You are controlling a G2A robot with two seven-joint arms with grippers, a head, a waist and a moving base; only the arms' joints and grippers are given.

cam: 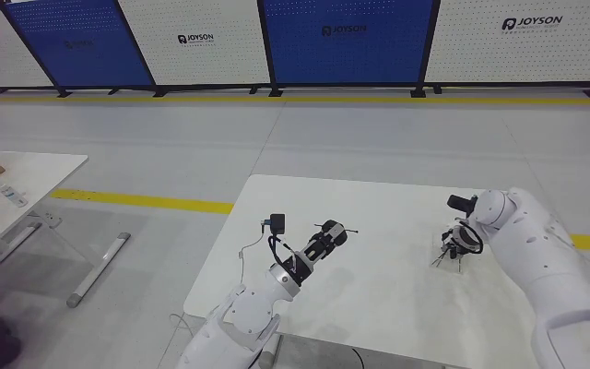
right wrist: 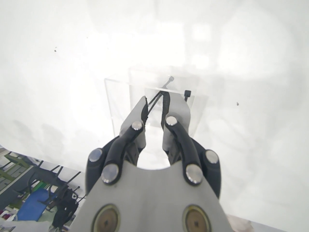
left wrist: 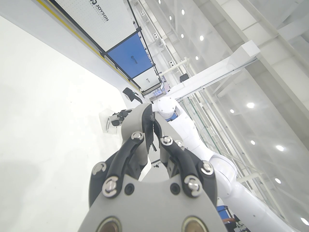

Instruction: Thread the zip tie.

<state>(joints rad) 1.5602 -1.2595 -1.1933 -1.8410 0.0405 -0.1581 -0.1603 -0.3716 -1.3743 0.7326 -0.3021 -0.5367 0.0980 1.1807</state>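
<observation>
Bright ceiling lamps (left wrist: pixel 250 105) wash the white table (right wrist: pixel 72 49) with glare.

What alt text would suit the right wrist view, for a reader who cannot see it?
The right gripper, fingers slightly apart, hangs over a clear plastic stand on a white table. A black zip tie runs from between the fingers across the stand's edge; a second zip tie head stands beside it.
</observation>
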